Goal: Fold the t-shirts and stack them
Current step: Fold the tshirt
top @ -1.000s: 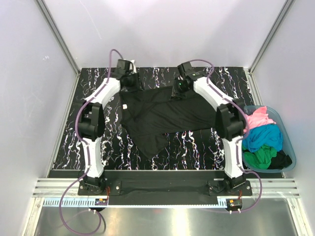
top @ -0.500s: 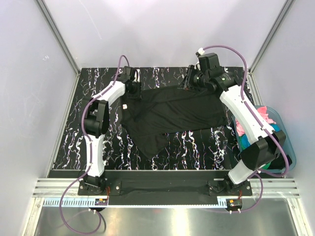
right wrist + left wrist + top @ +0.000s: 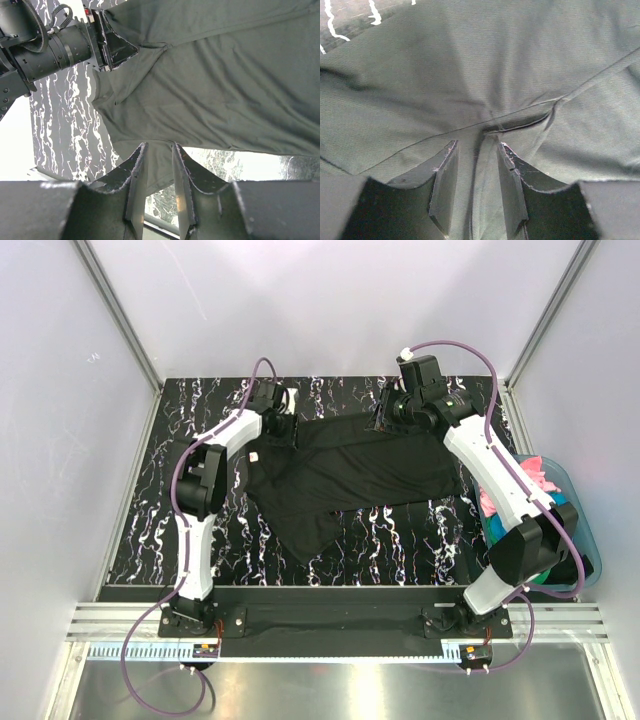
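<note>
A bench topped in black with white marble-like veins fills the middle of a boxed-in cell. Pale, faintly lilac wall panels close it at the back and on both sides, met at the far corners by slanting aluminium posts. Along the near edge runs a grooved aluminium rail with a measuring strip, then brushed sheet metal. The light is soft and even, brightest on the back wall
</note>
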Action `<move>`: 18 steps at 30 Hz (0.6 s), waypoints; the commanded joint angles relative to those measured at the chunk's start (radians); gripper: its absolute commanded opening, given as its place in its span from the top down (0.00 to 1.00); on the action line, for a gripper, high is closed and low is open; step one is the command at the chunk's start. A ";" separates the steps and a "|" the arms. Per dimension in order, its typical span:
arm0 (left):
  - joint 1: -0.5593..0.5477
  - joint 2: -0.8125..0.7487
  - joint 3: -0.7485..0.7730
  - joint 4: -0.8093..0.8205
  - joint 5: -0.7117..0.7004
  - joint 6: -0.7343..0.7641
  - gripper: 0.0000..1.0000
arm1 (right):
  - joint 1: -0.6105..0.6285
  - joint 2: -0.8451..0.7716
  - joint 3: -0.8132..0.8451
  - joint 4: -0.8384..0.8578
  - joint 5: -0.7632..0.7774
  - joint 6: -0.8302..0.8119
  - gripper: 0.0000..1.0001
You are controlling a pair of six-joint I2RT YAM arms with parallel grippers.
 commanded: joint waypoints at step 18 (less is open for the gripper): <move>-0.042 -0.005 -0.031 0.047 0.042 0.022 0.70 | -0.004 -0.029 -0.004 -0.002 0.037 -0.035 0.66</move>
